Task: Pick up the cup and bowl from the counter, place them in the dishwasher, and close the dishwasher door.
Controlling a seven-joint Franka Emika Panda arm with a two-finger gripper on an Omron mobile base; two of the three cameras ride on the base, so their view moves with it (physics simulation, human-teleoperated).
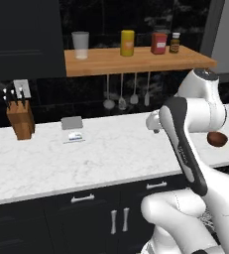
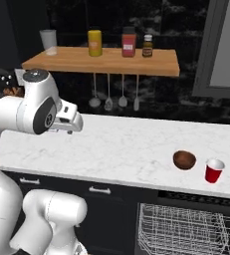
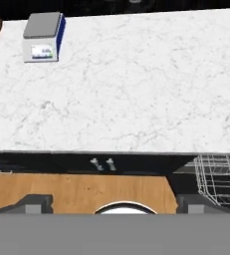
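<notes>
- The gripper is hanging over the floor in front of the counter with its jaws spread wide, holding nothing.
- The bowl is sitting on the counter at four o'clock in the right base view.
- The cup is standing just beside it, toward three o'clock.
- The dishwasher rack is sticking out below them.

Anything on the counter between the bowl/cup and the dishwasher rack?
Nothing visible. The bowl and cup sit side by side near the counter front edge, with the pulled-out wire rack directly below them. The stretch between is bare.
</notes>
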